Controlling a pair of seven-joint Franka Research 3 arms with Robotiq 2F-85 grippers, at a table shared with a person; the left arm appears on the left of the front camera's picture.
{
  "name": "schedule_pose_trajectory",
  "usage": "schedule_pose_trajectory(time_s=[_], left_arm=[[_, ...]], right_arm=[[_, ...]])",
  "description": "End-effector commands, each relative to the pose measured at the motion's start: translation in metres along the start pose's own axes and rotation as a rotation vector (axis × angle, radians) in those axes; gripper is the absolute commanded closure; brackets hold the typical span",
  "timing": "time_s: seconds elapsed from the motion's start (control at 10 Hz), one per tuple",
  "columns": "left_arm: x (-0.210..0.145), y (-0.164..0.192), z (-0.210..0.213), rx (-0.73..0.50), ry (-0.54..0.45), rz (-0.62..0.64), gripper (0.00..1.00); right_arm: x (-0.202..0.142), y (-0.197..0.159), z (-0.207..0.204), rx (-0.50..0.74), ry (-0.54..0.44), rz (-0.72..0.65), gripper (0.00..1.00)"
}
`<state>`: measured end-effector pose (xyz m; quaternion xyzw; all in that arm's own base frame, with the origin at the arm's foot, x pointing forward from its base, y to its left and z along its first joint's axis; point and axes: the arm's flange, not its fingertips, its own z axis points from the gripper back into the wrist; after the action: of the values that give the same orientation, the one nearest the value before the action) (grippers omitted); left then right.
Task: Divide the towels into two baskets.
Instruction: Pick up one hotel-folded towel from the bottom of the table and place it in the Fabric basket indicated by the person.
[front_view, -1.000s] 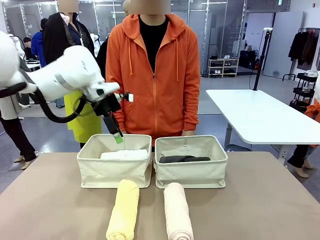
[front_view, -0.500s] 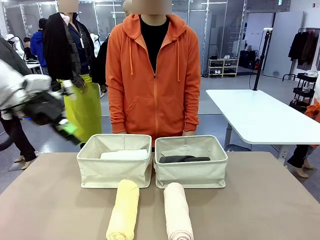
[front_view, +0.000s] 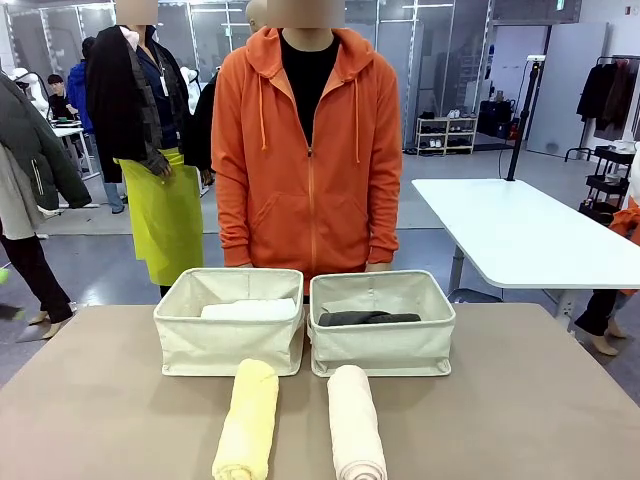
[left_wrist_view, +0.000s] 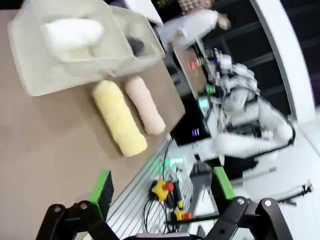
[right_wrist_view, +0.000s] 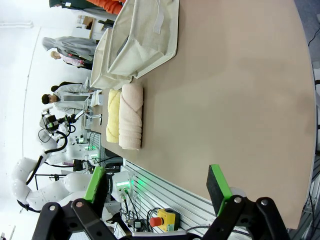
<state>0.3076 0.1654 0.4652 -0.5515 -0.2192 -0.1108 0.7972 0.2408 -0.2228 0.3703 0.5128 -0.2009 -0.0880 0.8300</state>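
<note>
Two cream baskets stand side by side at the table's far side. The left basket (front_view: 228, 345) holds a white towel (front_view: 248, 310). In the right basket (front_view: 382, 350) lies a dark grey towel (front_view: 368, 318). A pale yellow towel (front_view: 247, 420) and a pink-beige towel (front_view: 356, 425) lie rolled on the table in front of them. My left gripper (left_wrist_view: 162, 186) is open and empty, off the table's side, looking at the yellow towel (left_wrist_view: 119, 117) and pink-beige towel (left_wrist_view: 145, 105). Beyond the table's near edge, my right gripper (right_wrist_view: 156, 184) also stands open and empty.
A person in an orange hoodie (front_view: 305, 160) stands right behind the baskets. The brown table (front_view: 520, 400) has bare room to the right and left of the rolls. Its near edge, with cables and a stop button (right_wrist_view: 165, 218), lies close to my right gripper.
My left arm has pulled back from above the left basket, swinging left and out of the front view. The towels and baskets have not moved.
</note>
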Motion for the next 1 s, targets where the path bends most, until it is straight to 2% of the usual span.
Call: schedule_pose_trajectory(time_s=[0.0, 0.2, 0.3, 0.4, 0.9], left_arm=[[-0.030, 0.009, 0.028, 0.095, -0.165, 0.055, 0.00], [-0.036, 0.014, 0.042, 0.144, -0.193, 0.055, 0.00], [-0.027, 0.017, 0.034, 0.094, -0.146, 0.048, 0.00], [-0.042, 0.017, 0.057, 0.100, -0.198, 0.070, 0.00], [-0.042, 0.017, 0.057, 0.100, -0.198, 0.070, 0.00]], right_arm=[[-0.003, 0.003, 0.001, 0.002, 0.011, 0.010, 0.00], [-0.003, 0.003, 0.001, 0.002, 0.011, 0.010, 0.00], [-0.003, 0.003, 0.001, 0.002, 0.011, 0.010, 0.00], [-0.003, 0.003, 0.001, 0.002, 0.011, 0.010, 0.00], [-0.003, 0.003, 0.001, 0.002, 0.011, 0.010, 0.00]])
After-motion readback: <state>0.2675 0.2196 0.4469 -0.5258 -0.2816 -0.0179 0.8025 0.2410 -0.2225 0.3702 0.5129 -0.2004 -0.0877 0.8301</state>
